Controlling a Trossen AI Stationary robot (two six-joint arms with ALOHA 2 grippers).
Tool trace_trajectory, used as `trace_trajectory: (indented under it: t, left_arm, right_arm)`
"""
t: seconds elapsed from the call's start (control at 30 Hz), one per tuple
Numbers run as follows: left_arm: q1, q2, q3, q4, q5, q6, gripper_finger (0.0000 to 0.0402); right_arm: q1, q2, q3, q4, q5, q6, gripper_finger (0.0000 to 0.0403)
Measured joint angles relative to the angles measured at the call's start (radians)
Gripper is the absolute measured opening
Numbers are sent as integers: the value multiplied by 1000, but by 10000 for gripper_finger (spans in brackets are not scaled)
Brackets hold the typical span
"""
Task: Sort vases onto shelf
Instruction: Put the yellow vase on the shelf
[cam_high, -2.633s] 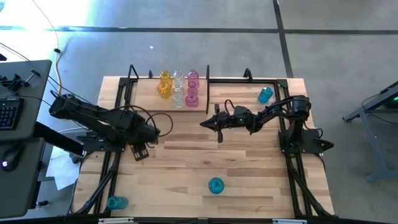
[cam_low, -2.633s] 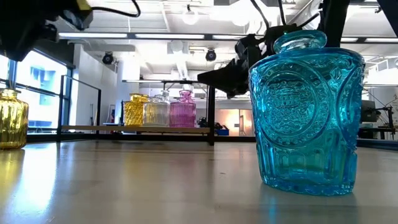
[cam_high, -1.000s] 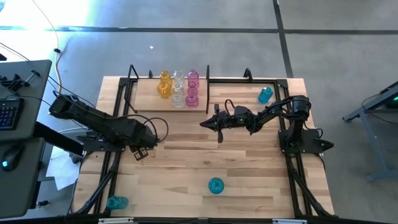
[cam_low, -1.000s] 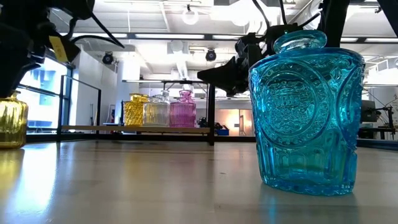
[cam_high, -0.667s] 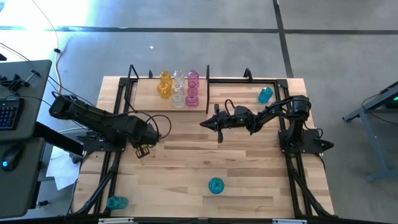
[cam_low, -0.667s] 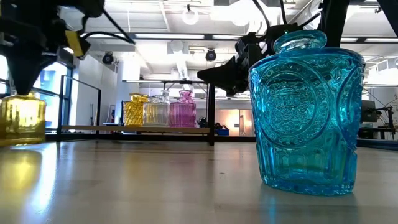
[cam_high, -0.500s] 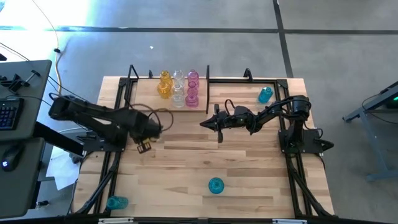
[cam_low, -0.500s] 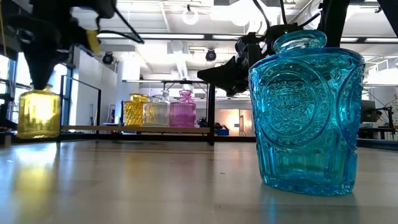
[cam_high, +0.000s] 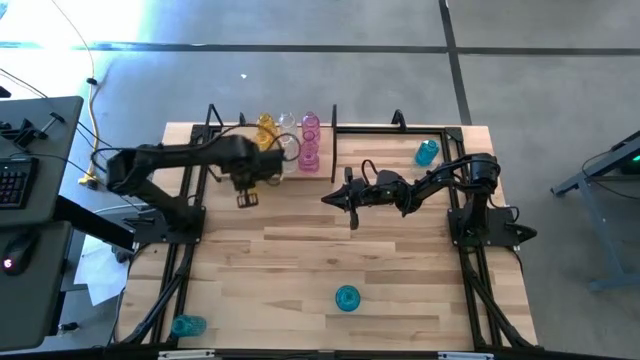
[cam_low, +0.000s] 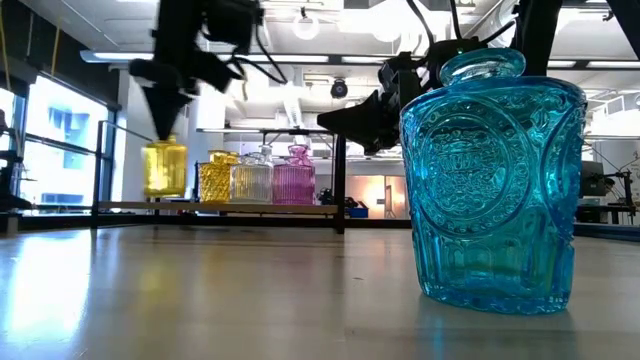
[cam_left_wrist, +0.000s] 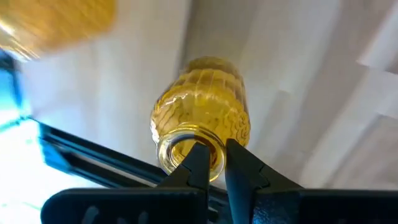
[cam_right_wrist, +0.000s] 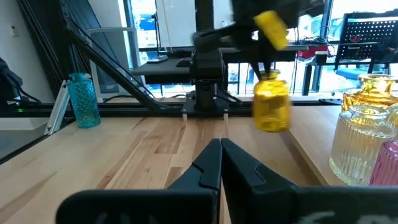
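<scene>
My left gripper (cam_high: 254, 172) is shut on an amber-yellow vase (cam_low: 165, 168), which hangs above the table just in front of the shelf (cam_high: 232, 166); the right wrist view shows the same vase (cam_right_wrist: 272, 107) in the air. On the shelf stand two amber vases (cam_high: 265, 126), two clear vases (cam_high: 287, 150) and two pink vases (cam_high: 309, 140). My right gripper (cam_high: 326, 197) is shut, level and holding nothing at mid-table, pointing toward the table's left. Teal vases stand on their bases on the table at the far right (cam_high: 427, 152), near centre (cam_high: 347, 298) and near left corner (cam_high: 187, 325). My left gripper (cam_left_wrist: 215, 149) pinches the rim of the amber vase's mouth (cam_left_wrist: 219, 159), one finger inside the neck and one outside. The fingers come from above, pointing steeply down. The vase hangs below them, roughly upright and clear of the table.
The shelf's black posts (cam_high: 333, 125) rise at its ends. The near teal vase (cam_low: 495, 180) fills the low view's right side. Bare wooden table (cam_high: 300, 250) lies between the two arms and the near edge. A desk with a keyboard (cam_high: 15, 180) stands beyond the table's left edge.
My left gripper has taken hold of the amber vase that stood on the table's left part, lifted it clear and carried it toward the far edge and the shelf, turning its wrist on the way. The vase hangs upright throughout.
</scene>
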Motion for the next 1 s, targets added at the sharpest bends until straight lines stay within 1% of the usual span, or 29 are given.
trace_trajectory:
  t: [0.13, 0.3, 0.57, 0.63, 0.9, 1.0]
  left_arm:
    - [43, 72, 94, 15, -27, 107, 14]
    - [85, 132, 162, 49, -30, 175, 14]
    - [129, 185, 171, 85, -39, 223, 14]
    - [137, 189, 171, 93, -53, 232, 14]
    - [157, 189, 171, 108, -51, 238, 15]
    - [159, 189, 171, 107, -46, 234, 29]
  right_arm:
    - [0, 0, 0, -2, 0, 0, 0]
    - [0, 0, 0, -5, 0, 0, 0]
    - [0, 0, 0, -15, 0, 0, 0]
    - [0, 0, 0, -16, 0, 0, 0]
    - [0, 0, 0, -17, 0, 0, 0]
    - [0, 0, 0, -17, 0, 0, 0]
